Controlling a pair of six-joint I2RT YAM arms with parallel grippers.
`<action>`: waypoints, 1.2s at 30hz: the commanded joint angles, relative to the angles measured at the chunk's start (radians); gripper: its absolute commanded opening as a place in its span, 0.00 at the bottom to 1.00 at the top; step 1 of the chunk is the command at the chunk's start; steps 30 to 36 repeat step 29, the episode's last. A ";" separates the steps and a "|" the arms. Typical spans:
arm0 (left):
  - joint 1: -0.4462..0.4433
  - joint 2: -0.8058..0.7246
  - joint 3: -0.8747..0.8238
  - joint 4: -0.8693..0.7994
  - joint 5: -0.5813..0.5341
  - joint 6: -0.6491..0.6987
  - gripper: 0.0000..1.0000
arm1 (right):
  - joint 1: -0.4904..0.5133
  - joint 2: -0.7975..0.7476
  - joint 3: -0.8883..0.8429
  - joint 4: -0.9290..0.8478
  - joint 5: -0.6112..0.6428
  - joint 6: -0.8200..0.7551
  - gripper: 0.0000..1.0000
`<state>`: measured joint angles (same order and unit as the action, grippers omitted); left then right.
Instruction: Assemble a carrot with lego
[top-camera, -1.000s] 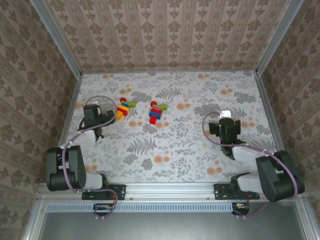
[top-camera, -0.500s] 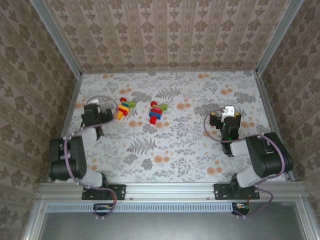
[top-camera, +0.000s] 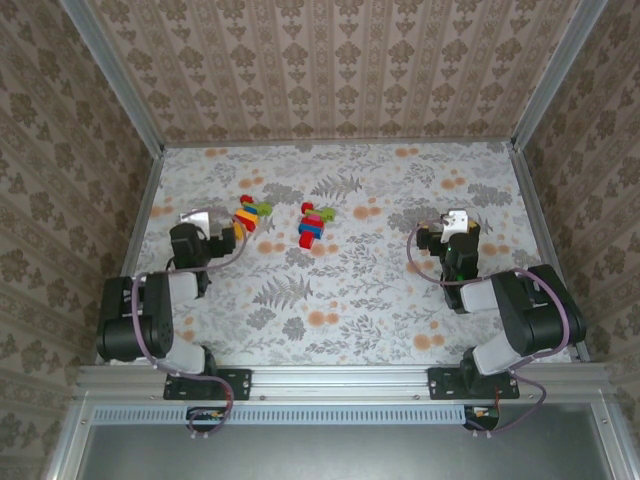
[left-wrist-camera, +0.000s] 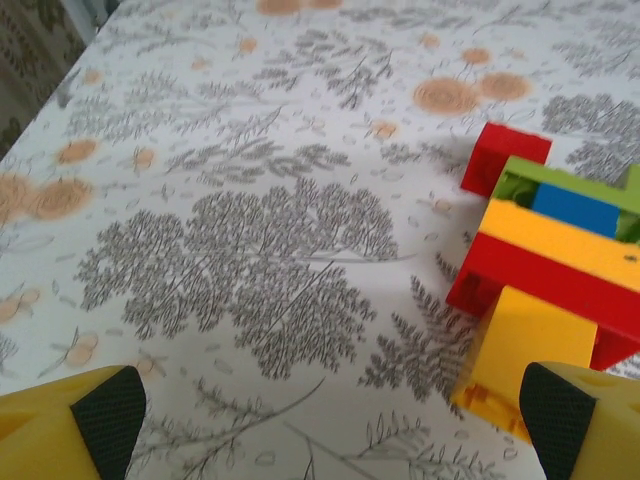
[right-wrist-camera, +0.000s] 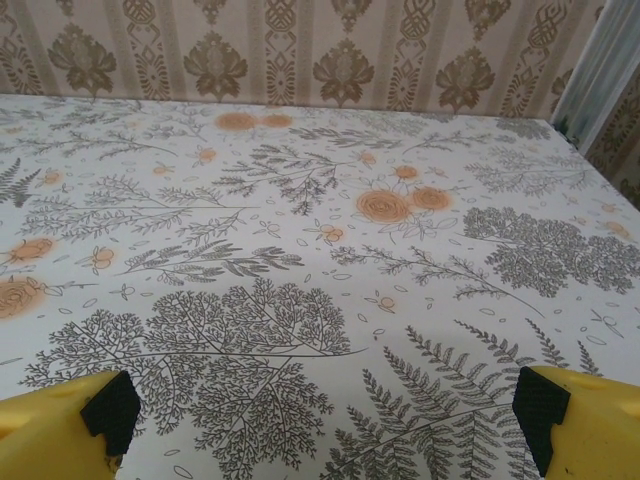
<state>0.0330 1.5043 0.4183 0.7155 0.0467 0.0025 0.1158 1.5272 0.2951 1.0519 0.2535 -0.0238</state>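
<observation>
Two lego stacks (top-camera: 312, 226) rest on the surface (top-camera: 350, 290); the left stack (left-wrist-camera: 545, 265) sits off-centre beside one fingertip of the wide-open left hand (left-wrist-camera: 330, 430), so centring it before closing looks wise, while the right hand (right-wrist-camera: 325, 410), also wide, holds nothing

The left gripper (left-wrist-camera: 330, 425) is wide open, and nothing is between its two yellow fingers (left-wrist-camera: 100, 415). They have black pads and sit low over the flowery table (left-wrist-camera: 250, 200). The lego (left-wrist-camera: 550, 270) lies on the table, far from the table's left edge. It is a clump of red, orange, green and blue bricks stuck together. Its near orange end is just beside the right finger.
</observation>
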 joint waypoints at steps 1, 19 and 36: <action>-0.019 0.033 -0.012 0.138 0.051 0.054 1.00 | -0.004 0.007 -0.007 0.038 -0.023 -0.001 1.00; -0.053 0.033 -0.012 0.137 -0.056 0.056 1.00 | -0.068 0.002 0.098 -0.168 -0.095 0.054 1.00; -0.049 0.032 -0.011 0.136 -0.047 0.058 1.00 | -0.082 0.001 0.099 -0.174 -0.116 0.067 1.00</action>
